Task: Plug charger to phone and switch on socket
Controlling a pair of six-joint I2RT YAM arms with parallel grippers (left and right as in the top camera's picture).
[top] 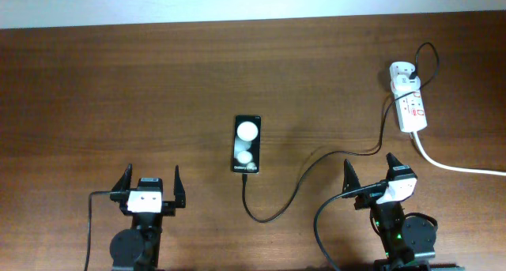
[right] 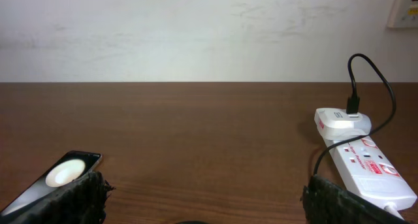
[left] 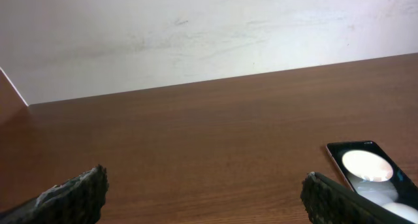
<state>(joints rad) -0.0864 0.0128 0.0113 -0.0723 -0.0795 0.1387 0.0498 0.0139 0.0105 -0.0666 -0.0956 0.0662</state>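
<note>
A dark brown wooden table (top: 158, 81) fills the overhead view, edged along the top of the frame by a pale wall (top: 237, 2). Nearest, at the lower left of that frame, the left gripper (top: 152, 176) is seen with its jaws spread wide and nothing between them; in its own view only bare wood is framed by its fingers (left: 72, 198). At the lower right the right gripper (top: 368, 162) is likewise spread wide and nothing is grasped by it; the same gap is shown in its own view between the fingers (right: 353, 201).

Between the two arms, low in the frame, the charger (top: 292, 196) is laid in a loop on the wood; its tip is seen touching the lower edge of the phone (top: 247, 144), though whether it is seated cannot be told. The phone is laid flat just left of centre, well apart from both grippers.

Farther off, at the upper right, the socket (top: 411, 105) is placed with an adapter (top: 402, 72) plugged into its far end; the charger is arched out of that adapter. A thick white cord (top: 458, 167) is led from the socket's near end to the right edge. The switch's position cannot be told.
</note>
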